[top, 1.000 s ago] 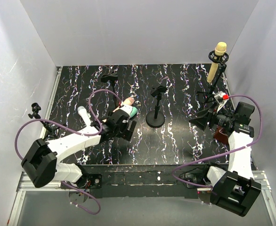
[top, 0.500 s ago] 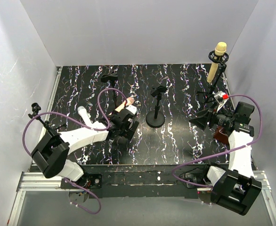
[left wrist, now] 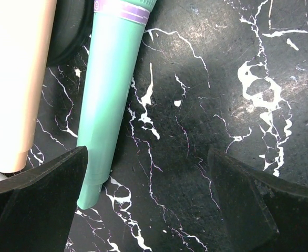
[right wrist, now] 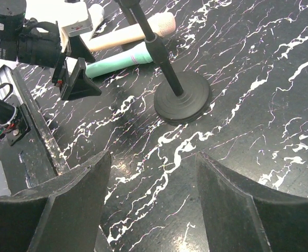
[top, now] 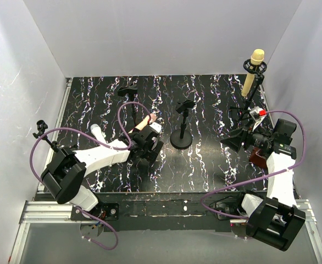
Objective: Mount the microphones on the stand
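A teal-green microphone (left wrist: 109,89) and a peach-pink microphone (left wrist: 17,79) lie side by side on the black marbled table. My left gripper (left wrist: 149,202) is open just above the table. Its left finger is beside the teal handle's end, and nothing is between the jaws. In the top view it (top: 145,148) covers the teal microphone, and the pink head (top: 147,119) and part of its peach handle show. A white microphone (top: 96,130) lies left of the arm. The yellow-tan microphone (top: 253,70) sits in the tall stand at the back right. My right gripper (right wrist: 151,205) is open and empty near that stand (top: 248,104).
A short stand with a round base (top: 181,140) is in the middle, just right of the left gripper; it also shows in the right wrist view (right wrist: 183,97). Another stand (top: 128,91) is at the back left and a small clip stand (top: 40,129) at the left edge. White walls enclose the table.
My left arm has swung in and its gripper has settled lower over the lying microphones, hiding the teal one in the top view. The right arm has not moved.
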Controlling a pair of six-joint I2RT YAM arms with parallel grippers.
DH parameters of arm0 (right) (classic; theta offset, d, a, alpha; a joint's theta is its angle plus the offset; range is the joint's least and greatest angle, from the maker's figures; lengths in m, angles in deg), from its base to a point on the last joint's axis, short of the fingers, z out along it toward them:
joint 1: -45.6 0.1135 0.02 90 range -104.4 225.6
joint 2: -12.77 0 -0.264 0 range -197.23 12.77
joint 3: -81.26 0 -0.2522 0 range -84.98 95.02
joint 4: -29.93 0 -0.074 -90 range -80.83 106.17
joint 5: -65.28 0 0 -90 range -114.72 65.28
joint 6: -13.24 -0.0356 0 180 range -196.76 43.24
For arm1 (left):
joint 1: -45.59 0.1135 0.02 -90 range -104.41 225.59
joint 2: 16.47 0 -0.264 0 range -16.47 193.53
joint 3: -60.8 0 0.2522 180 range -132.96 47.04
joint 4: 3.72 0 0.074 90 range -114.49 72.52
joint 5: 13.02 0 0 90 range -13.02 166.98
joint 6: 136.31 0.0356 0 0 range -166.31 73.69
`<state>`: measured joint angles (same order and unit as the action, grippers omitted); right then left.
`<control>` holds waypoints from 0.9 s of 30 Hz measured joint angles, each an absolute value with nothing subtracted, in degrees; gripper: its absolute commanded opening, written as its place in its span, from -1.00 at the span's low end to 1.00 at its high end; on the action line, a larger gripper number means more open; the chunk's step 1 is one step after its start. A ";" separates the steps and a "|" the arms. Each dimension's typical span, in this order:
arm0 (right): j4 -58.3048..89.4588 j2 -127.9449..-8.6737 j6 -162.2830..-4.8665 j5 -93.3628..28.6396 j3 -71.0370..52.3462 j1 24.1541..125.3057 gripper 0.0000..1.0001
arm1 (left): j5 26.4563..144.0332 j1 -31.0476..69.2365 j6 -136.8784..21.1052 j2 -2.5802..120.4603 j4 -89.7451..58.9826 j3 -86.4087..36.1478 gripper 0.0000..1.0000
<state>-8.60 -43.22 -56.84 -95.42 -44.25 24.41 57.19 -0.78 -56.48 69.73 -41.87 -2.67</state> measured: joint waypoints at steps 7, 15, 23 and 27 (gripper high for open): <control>-9.15 -43.52 -56.77 -95.37 -44.25 24.41 0.45 | 57.63 -0.67 -56.31 69.62 -42.92 -3.88 0.96; -9.87 -44.40 -55.94 -95.18 -43.88 24.41 0.44 | 59.62 0.97 -56.13 64.35 -45.89 -4.34 0.97; -11.01 -44.40 -54.46 -95.09 -43.03 24.41 0.44 | 64.30 7.16 -55.65 55.50 -47.96 -6.06 0.96; -11.33 -44.42 -53.95 -95.07 -42.72 24.41 0.44 | 69.21 11.16 -54.82 53.09 -47.96 -6.06 0.96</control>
